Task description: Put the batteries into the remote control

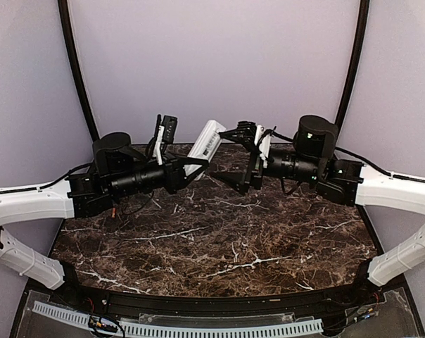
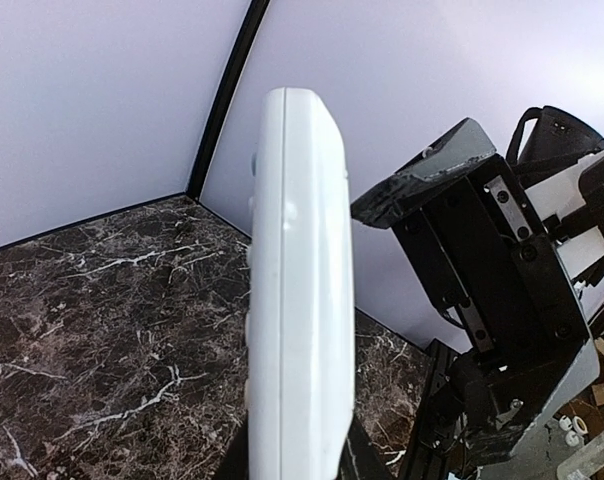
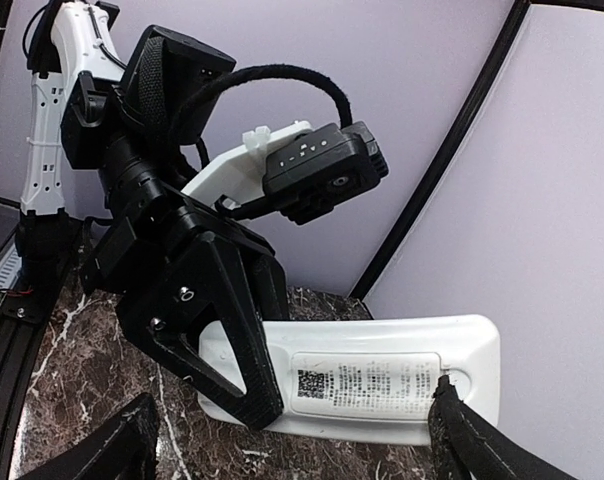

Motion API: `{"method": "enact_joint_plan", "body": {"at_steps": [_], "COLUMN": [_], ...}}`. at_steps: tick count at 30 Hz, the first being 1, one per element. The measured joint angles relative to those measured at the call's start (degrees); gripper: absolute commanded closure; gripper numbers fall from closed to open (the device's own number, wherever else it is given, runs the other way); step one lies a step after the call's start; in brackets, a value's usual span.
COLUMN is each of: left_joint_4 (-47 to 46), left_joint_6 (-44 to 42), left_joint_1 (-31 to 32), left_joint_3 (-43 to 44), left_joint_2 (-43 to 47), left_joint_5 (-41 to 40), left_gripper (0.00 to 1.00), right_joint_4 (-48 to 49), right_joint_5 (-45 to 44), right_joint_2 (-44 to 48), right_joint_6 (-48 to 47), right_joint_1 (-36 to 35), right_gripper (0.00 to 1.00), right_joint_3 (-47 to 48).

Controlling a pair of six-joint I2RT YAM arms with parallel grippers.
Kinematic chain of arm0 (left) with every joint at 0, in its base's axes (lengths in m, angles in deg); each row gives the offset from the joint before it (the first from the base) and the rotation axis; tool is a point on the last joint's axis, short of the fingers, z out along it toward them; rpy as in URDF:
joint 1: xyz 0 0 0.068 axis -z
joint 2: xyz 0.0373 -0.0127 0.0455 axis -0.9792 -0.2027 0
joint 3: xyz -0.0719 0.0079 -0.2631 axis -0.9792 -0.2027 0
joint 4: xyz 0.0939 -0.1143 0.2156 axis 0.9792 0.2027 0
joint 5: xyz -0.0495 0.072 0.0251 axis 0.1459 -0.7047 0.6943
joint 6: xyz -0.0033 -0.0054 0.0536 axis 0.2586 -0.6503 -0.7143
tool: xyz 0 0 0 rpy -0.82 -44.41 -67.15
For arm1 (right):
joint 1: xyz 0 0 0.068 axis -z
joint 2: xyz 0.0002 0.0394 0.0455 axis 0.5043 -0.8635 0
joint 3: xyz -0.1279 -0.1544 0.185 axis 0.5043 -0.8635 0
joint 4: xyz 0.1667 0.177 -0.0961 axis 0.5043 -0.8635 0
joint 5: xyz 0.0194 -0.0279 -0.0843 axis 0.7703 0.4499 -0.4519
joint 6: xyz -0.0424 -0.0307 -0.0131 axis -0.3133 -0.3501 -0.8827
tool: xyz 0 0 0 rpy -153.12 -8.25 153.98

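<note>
The white remote control is held up above the far middle of the table, tilted up to the right. My left gripper is shut on its lower end. In the left wrist view the remote shows edge-on, rising from between the fingers. In the right wrist view its back faces me, with a printed label on the closed battery cover. My right gripper is open, and its right fingertip touches the cover's end near the remote's free end. No batteries are in view.
The dark marble table lies below both arms, which meet over its far middle. Purple walls with black corner posts close the back. The right gripper's black body stands close to the right of the remote.
</note>
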Motion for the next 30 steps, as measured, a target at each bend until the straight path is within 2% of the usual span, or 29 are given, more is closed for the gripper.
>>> {"method": "enact_joint_plan", "body": {"at_steps": [21, 30], "left_joint_4": [-0.8, -0.7], "left_joint_6": [0.9, 0.8], "left_joint_1": [-0.1, -0.2], "left_joint_3": [-0.4, -0.4], "left_joint_2": [-0.8, -0.9], "left_joint_5": [-0.8, -1.0], "left_gripper": [1.0, 1.0], "right_joint_4": [5.4, 5.3], "right_joint_5": [-3.5, -4.0], "right_joint_2": [-3.1, -3.9], "right_joint_6": [-2.8, -3.3], "right_joint_1": [0.0, 0.0], "right_gripper": [0.05, 0.07], "right_joint_3": [0.1, 0.5]}}
